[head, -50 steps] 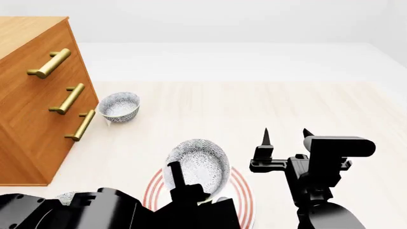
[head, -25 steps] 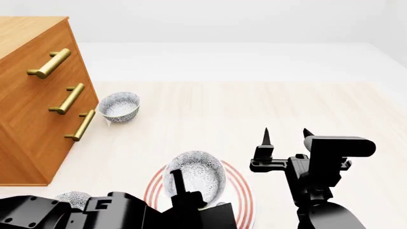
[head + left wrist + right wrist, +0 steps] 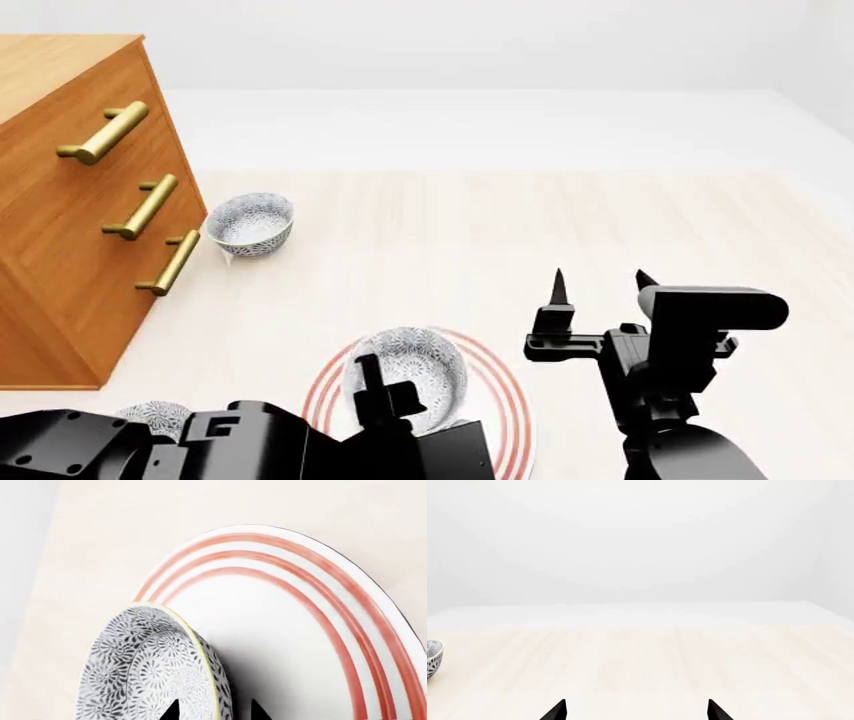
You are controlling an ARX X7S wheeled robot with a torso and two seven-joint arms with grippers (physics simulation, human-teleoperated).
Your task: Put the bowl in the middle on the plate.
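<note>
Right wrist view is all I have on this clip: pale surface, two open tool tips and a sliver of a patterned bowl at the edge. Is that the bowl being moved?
Observer: No, that is the far bowl, standing beside the wooden dresser. The left tool grips a different bowl by its rim.
Reviewer: Where is the plate?
Observer: The plate lies right under the gripped bowl, which is roughly level over its white centre. Whether they touch is hidden.
Reviewer: And the third bowl?
Observer: The third bowl peeks out by the left arm, near the dresser's front corner.
</note>
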